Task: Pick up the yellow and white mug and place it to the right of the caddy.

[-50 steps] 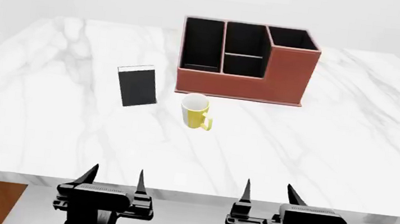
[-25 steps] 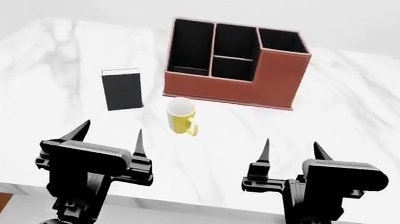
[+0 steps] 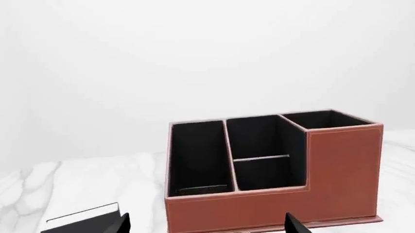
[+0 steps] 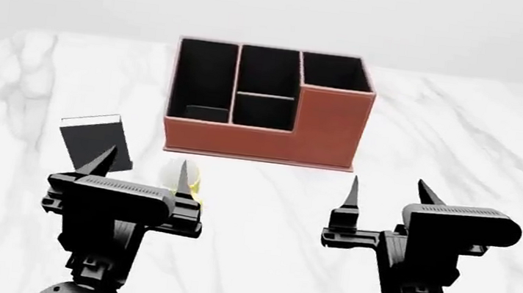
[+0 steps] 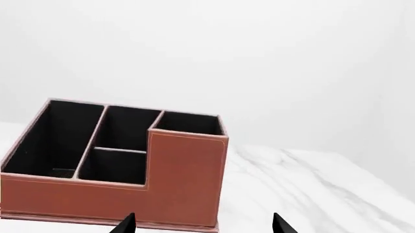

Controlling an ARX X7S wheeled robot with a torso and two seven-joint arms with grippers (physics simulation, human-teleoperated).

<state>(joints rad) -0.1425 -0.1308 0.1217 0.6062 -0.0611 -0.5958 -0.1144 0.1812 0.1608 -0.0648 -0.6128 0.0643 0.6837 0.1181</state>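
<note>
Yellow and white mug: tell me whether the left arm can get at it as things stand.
Probably yes. The yellow and white mug sits just beyond the open left gripper, with nothing between; the black book-like object and caddy stand clear.

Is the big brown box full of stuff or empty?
Mostly empty: the caddy shows bare black compartments. Something small and flat may lie in its leftmost one; cannot tell.

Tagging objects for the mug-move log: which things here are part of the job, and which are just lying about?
Part of the job:
- mug, mostly hidden behind the left claw
- caddy

Just lying about:
- small black book, to the left of the caddy
- marble table, which only carries everything
</note>
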